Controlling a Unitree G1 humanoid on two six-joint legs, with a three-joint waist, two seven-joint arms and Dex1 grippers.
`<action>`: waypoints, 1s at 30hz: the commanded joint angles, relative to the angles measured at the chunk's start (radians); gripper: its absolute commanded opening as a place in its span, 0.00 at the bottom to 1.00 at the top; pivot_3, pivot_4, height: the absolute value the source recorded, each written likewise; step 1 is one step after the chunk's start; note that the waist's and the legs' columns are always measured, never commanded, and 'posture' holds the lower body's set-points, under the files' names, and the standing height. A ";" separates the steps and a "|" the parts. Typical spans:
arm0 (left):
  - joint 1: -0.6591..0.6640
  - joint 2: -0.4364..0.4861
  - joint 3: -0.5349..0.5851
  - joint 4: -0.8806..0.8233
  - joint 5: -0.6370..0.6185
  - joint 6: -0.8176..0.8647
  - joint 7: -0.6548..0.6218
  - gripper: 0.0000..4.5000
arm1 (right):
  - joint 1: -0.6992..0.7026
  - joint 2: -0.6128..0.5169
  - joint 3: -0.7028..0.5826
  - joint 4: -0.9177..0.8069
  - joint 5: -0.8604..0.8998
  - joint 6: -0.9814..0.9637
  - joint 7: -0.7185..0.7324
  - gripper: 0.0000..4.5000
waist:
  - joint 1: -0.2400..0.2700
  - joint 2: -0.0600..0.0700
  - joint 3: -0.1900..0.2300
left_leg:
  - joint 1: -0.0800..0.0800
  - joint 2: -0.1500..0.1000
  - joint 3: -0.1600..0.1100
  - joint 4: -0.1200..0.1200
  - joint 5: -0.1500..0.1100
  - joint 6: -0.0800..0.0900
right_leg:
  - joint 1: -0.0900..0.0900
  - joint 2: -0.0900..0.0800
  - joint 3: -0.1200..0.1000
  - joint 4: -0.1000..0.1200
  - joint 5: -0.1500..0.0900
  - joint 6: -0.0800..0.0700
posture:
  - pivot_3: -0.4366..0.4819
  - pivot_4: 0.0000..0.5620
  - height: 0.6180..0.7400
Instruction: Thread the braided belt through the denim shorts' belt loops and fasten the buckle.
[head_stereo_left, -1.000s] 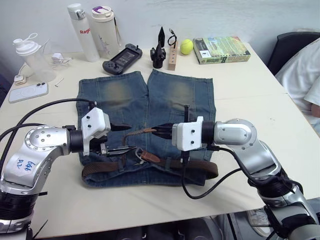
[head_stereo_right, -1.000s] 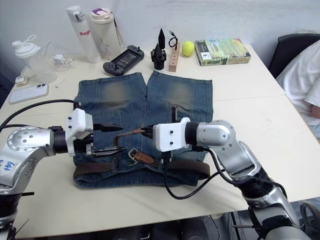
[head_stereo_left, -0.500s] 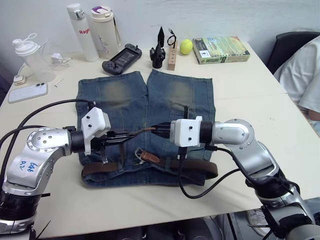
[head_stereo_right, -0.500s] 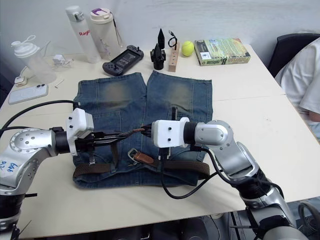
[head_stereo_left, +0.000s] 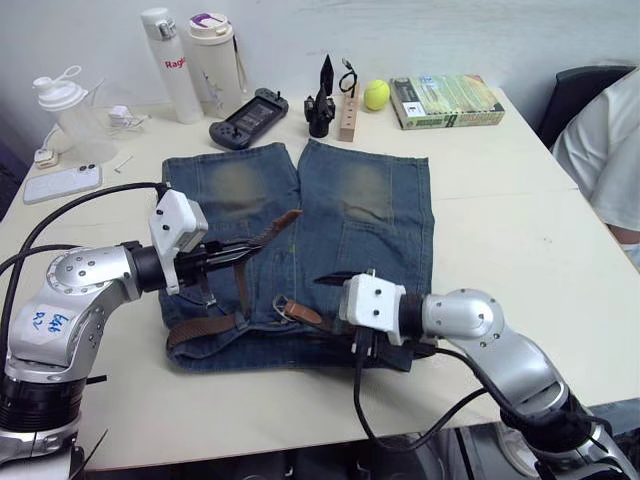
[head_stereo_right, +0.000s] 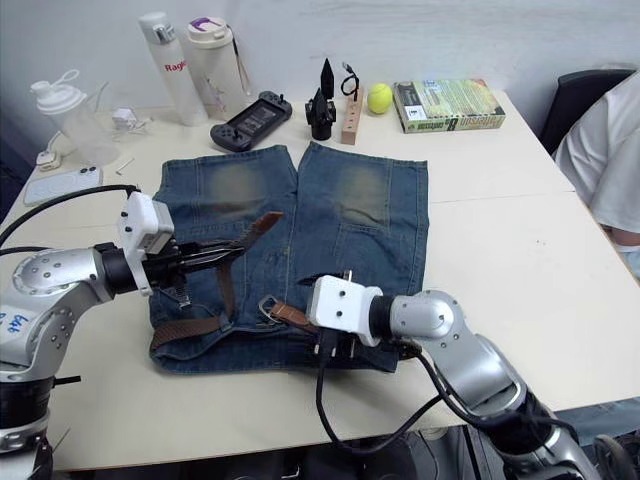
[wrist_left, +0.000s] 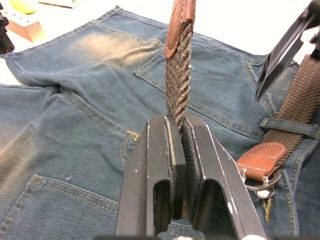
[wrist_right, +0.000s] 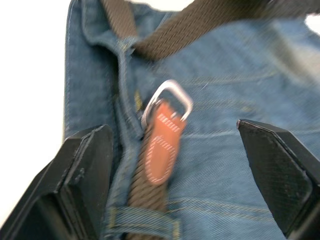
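Observation:
The denim shorts (head_stereo_left: 365, 200) lie flat on the table with the waistband toward me. The braided belt (wrist_left: 176, 75) runs along the waistband under a belt loop (wrist_left: 290, 125), and its leather-tipped tail (head_stereo_left: 285, 220) rises over the left leg. My left gripper (head_stereo_left: 240, 256) is shut on that tail just behind the tip. The silver buckle (wrist_right: 167, 100) rests on the fly at the waistband's middle. My right gripper (wrist_right: 172, 125) hangs open just above the buckle, its fingers (wrist_right: 87, 165) well apart on either side and holding nothing.
Two bottles (head_stereo_left: 190, 60), a shaker, a phone (head_stereo_left: 62, 182), a game controller (head_stereo_left: 245, 115), a wooden block, a tennis ball (head_stereo_left: 376, 94) and a book (head_stereo_left: 443, 100) line the far edge of the table (head_stereo_left: 510, 210). A person's white sleeve (head_stereo_left: 610, 150) is at the right.
My left gripper shut on the belt's tail and stayed almost in place. My right gripper let go of the tail, opened wide and drew back toward the buckle.

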 joint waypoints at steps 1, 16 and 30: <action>-0.022 0.005 0.027 -0.018 -0.023 0.009 0.007 0.00 | -0.010 -0.003 0.046 0.004 -0.045 -0.002 -0.026 0.95 | 0.000 0.000 0.000 | 0.000 0.000 0.000 0.000 0.000 0.000 | 0.000 0.000 0.000 0.000 0.000 0.000 | 0.48 0.27 0.84; -0.027 -0.011 0.002 -0.026 -0.018 0.027 0.018 0.00 | -0.009 0.038 0.095 0.049 -0.121 0.066 -0.097 0.84 | 0.000 0.000 0.000 | 0.000 0.000 0.000 0.000 0.000 0.000 | 0.000 0.000 0.000 0.000 0.000 0.000 | 0.48 0.27 0.84; 0.047 0.038 -0.039 -0.040 0.019 -0.017 -0.055 0.00 | -0.022 0.078 0.022 -0.025 -0.058 0.215 -0.144 0.02 | 0.000 0.000 0.000 | 0.000 -0.001 0.000 0.000 0.000 0.000 | 0.000 0.000 0.000 0.000 0.000 0.000 | 0.48 0.27 0.84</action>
